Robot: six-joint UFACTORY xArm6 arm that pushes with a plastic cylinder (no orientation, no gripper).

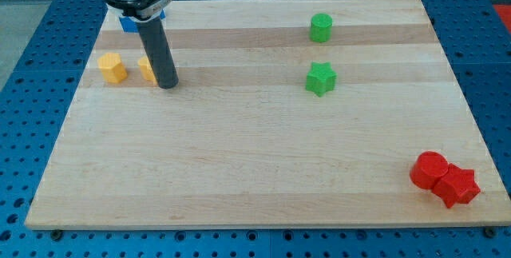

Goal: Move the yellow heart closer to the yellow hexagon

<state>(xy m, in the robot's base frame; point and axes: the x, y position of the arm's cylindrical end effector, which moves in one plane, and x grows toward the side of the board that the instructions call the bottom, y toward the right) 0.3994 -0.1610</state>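
Note:
A yellow hexagon (112, 68) lies near the board's left edge, toward the view's top. A second yellow block (147, 69), likely the heart, lies just to its right, partly hidden behind my rod. My tip (167, 85) rests on the board touching or almost touching that block's right side. A small gap separates the two yellow blocks.
A blue block (129, 23) sits at the top left, mostly hidden behind my arm's body. A green cylinder-like block (321, 28) and a green star (320, 79) lie right of centre. Two red blocks (444, 180) touch each other at the bottom right corner of the wooden board (255, 170).

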